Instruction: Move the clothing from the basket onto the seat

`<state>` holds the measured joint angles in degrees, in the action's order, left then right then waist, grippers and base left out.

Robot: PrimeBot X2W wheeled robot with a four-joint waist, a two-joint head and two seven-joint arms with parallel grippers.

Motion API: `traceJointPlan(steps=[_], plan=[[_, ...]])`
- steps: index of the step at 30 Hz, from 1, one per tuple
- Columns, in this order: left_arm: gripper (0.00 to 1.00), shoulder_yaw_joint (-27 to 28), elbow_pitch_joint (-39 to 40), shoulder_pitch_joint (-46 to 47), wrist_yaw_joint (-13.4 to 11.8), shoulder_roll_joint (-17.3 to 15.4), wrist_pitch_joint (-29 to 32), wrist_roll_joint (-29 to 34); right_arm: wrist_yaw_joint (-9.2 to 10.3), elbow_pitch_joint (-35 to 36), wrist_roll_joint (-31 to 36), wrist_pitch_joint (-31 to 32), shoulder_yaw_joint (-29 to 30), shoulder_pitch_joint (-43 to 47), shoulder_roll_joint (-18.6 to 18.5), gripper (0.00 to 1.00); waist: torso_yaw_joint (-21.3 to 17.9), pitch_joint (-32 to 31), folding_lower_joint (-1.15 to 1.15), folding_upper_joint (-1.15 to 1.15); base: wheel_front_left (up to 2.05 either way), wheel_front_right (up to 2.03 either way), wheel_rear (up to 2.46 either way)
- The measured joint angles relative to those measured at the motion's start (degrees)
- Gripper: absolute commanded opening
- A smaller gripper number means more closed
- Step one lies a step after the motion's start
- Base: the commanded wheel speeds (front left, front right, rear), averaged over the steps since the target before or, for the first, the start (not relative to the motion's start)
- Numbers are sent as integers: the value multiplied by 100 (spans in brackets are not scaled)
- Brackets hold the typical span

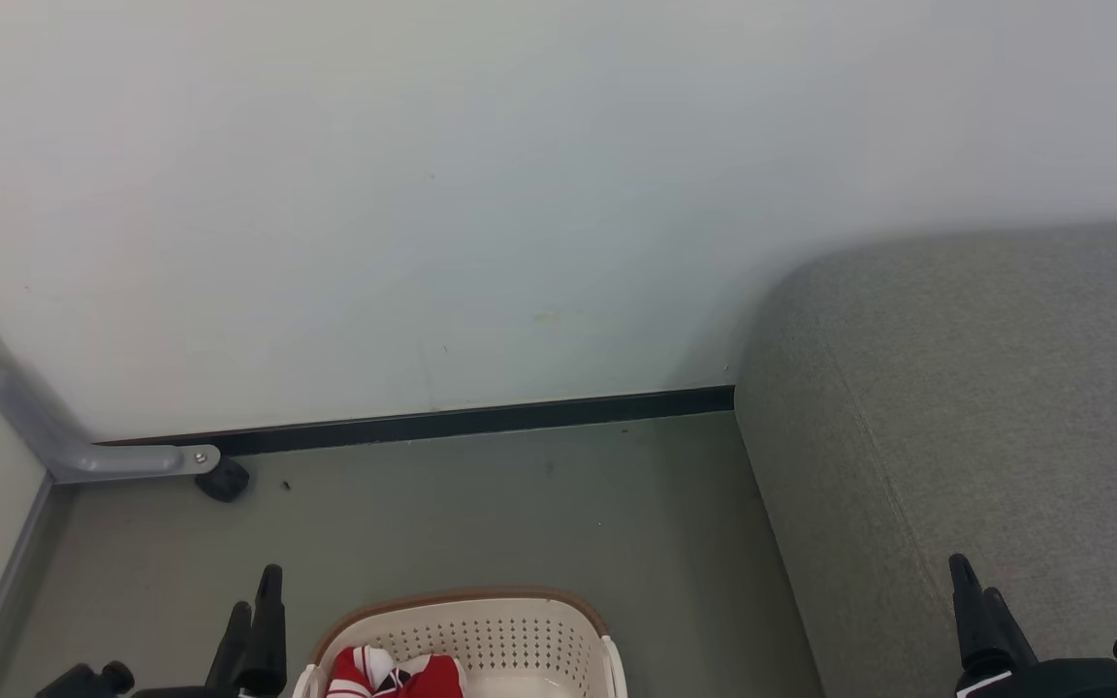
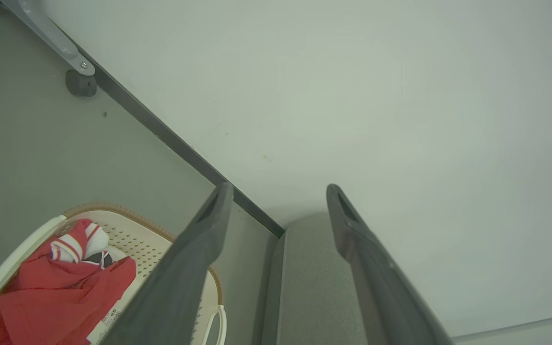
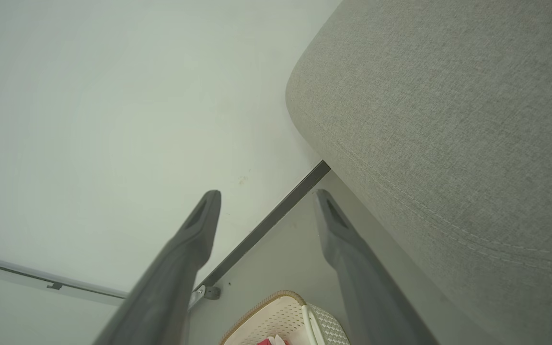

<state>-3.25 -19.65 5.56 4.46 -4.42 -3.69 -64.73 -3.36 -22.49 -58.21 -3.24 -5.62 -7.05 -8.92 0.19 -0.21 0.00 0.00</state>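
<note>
The cream basket [image 1: 500, 640] with a brown rim stands on the floor at the bottom centre of the head view. Red clothing [image 1: 394, 676] with white stripes lies bunched inside it. My left gripper [image 1: 256, 591] hangs just left of the basket, open and empty. The left wrist view shows its fingers spread wide [image 2: 279, 189] above the basket [image 2: 146, 244] and the clothing [image 2: 60, 287]. The grey seat [image 1: 985, 407] takes up the right side. My right gripper [image 1: 973, 579] is over the seat's near part; its wrist view [image 3: 267, 194] shows it open, empty, beside the seat [image 3: 448, 120].
A white wall with a black baseboard [image 1: 481, 419] closes off the back. A grey metal bar ending by a black foot [image 1: 224, 480] runs down the left corner. Grey-green floor [image 1: 520, 504] lies between the basket, the wall and the seat.
</note>
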Motion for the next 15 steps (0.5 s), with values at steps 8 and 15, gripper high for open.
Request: traceJointPlan(steps=[8, 15], plan=[[100, -267, 0, 4, -152, -83, -157, 886, 141, -53, 722, -176, -298, -62, -120, 100, -9, -9, 0, 0, 0, 0, 0], [100, -376, -11, 7, -266, -100, -258, 1425, 243, -152, 1237, -299, -505, -80, -190, 100, -9, -10, 0, 0, 0, 0, 0]])
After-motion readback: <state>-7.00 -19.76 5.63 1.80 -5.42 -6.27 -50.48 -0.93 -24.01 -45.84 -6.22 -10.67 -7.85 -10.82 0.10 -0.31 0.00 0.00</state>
